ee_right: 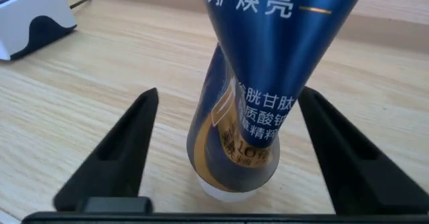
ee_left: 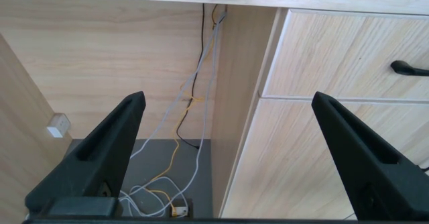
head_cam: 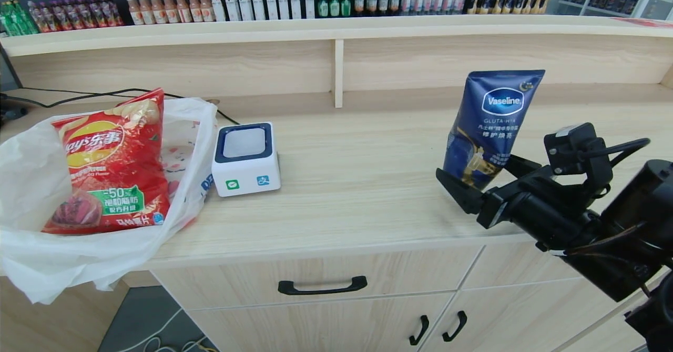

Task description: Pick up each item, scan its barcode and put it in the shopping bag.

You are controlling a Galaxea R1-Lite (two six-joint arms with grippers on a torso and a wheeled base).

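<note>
In your head view, the right gripper [head_cam: 486,181] sits low over the counter [head_cam: 368,183] with its jaws spread wide. The blue tube [head_cam: 491,126] stands upright between them, cap down on the wood, its flat crimped end rising well above the fingers. Well off to the gripper's left stands the white scanner [head_cam: 246,157], window facing up. Beyond the scanner, farther from the gripper, the white shopping bag [head_cam: 31,183] lies slumped at the counter's edge with a red chips packet [head_cam: 113,162] inside it. Below the counter edge, near the gripper, are drawer fronts with a black handle [head_cam: 322,286].

In your left wrist view, the left gripper [ee_left: 229,96] hangs below counter height, fingers [ee_left: 110,147] far apart and nothing between them. Ahead of it you see the cabinet's side panel, loose cables [ee_left: 194,103] running down to the floor, and a drawer front [ee_left: 335,56].

In your right wrist view, the right gripper [ee_right: 229,95] brackets the blue tube [ee_right: 241,137]. One finger [ee_right: 114,163] stands clearly apart from it and the other lies just beside it; you cannot tell whether that one touches. The scanner [ee_right: 20,16] sits at the far corner, well away from the fingertips.
</note>
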